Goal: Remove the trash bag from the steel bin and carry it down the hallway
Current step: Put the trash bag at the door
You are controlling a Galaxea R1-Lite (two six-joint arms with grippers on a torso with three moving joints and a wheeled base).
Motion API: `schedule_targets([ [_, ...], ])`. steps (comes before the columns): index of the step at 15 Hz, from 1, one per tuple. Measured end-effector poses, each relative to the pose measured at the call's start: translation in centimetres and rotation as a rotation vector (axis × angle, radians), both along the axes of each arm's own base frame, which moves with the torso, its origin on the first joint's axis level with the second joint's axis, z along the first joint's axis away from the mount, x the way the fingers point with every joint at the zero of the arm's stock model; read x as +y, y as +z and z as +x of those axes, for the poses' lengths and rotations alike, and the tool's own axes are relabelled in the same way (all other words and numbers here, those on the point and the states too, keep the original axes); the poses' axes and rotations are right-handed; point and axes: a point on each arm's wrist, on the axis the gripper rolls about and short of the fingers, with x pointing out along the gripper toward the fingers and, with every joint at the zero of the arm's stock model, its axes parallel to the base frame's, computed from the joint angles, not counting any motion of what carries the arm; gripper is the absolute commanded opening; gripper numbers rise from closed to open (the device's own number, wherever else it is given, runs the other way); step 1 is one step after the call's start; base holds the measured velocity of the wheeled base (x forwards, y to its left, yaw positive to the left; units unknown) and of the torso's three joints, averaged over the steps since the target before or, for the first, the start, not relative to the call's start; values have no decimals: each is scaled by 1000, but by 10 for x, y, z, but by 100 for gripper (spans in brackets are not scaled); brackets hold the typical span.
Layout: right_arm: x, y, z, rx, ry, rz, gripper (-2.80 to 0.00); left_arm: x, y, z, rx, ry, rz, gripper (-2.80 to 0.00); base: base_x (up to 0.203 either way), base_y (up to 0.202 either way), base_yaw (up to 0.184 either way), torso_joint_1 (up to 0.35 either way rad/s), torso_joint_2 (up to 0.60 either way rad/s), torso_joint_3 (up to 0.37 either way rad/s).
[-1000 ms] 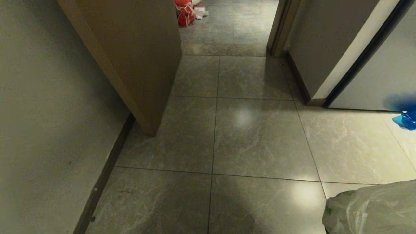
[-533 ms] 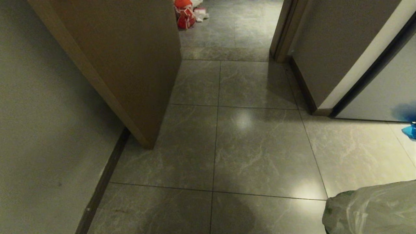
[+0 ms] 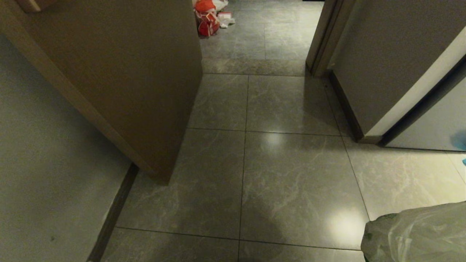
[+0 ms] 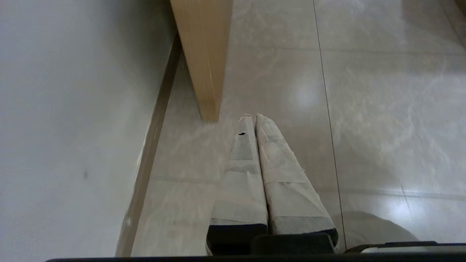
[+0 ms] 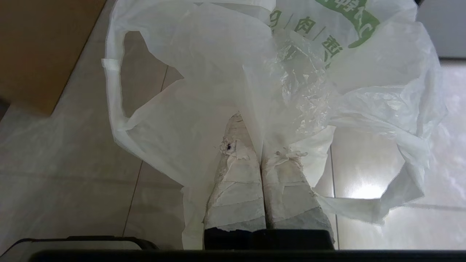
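Right wrist view: one right pincer clamps one trash bag; left wrist view: left pincer closed, empty.

Left gripper just hangs there pointing forward and a little down, tape-wrapped fingers pressed together, nothing in them. Right gripper is also clamped tight, pinching thin plastic.

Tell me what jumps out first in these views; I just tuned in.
The trash bag, whitish with green printing, hangs pinched in the shut right gripper and bulges at the head view's lower right. Ahead runs the grey-tiled hallway, with a brown door jutting in on the left and red packaging on the floor far ahead. The left gripper is shut and empty near the door's edge.
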Motion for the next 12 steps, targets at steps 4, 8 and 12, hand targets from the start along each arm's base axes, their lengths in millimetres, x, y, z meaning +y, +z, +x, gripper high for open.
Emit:
schedule_targets([
  [4, 0, 0, 0, 0, 0, 0, -280, 0, 0, 0, 0, 0, 0, -280, 193, 0, 0, 2, 3, 2],
  [8, 0, 0, 0, 0, 0, 0, -280, 0, 0, 0, 1, 0, 1, -280, 194, 0, 1, 2, 1, 3],
  [12, 0, 0, 0, -1, 0, 0, -280, 0, 0, 0, 0, 0, 0, -280, 193, 0, 0, 4, 0, 2],
])
